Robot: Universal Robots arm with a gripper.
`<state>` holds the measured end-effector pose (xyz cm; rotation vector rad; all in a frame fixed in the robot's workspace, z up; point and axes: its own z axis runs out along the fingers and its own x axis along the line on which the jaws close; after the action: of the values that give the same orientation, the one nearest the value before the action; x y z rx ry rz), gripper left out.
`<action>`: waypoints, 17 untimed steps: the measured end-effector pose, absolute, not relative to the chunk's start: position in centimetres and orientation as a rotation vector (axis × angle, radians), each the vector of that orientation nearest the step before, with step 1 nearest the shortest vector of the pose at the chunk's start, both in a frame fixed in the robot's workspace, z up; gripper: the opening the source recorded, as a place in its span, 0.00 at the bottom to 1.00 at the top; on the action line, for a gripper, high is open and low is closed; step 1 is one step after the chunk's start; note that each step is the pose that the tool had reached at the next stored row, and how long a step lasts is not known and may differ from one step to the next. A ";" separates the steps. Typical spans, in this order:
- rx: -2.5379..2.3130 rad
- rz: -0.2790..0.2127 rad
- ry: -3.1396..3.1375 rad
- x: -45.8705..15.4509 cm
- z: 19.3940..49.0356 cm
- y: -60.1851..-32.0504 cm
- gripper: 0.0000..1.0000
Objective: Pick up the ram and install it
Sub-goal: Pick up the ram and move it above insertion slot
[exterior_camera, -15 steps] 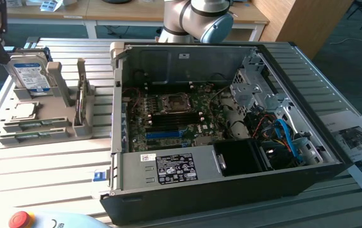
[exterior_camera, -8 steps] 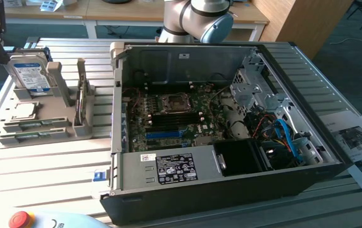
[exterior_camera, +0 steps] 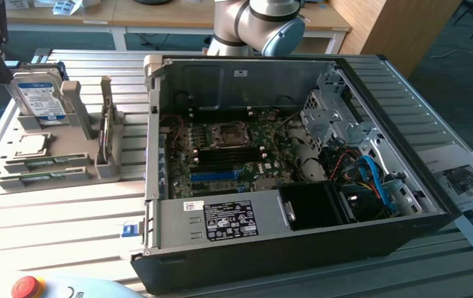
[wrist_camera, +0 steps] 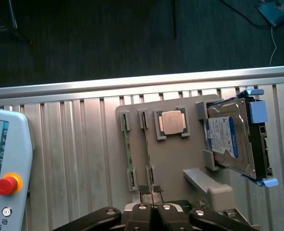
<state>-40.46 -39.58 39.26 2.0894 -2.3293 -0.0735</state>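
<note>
Gripper (wrist_camera: 151, 208) nearest the lens, fingers pressed together on nothing, pointed straight down over grey holder (wrist_camera: 180, 159) on slatted surface (wrist_camera: 74, 144). Ram (wrist_camera: 128, 154) stood on edge in holder's slot, untouched; processor (wrist_camera: 171, 122), then hard drive (wrist_camera: 231, 139), further along.

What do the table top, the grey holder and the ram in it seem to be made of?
Table top: looks like aluminium, matt silver, in long parallel slats. Grey holder: probably plastic, matt and evenly grey with blocky moulded shapes. Ram: circuit board, judging by its thin green edge.
</note>
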 end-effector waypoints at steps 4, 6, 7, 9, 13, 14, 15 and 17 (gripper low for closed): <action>2.097 -0.070 -2.327 -40.5 39.3 -39.6 0.11; 2.107 -0.070 -2.317 -40.5 39.3 -39.6 0.11; 2.114 -0.069 -2.311 -40.5 39.3 -39.6 0.11; 2.129 -0.069 -2.296 -40.4 39.3 -39.6 0.11; 2.172 -0.069 -2.255 -40.4 39.3 -39.6 0.11; 2.182 -0.069 -2.244 -40.3 39.2 -39.6 0.11; 2.192 -0.069 -2.234 -40.3 39.2 -39.6 0.11; 2.209 -0.069 -2.217 -40.3 39.3 -39.6 0.11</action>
<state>-40.28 -39.59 39.25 2.2090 -2.2170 -0.0688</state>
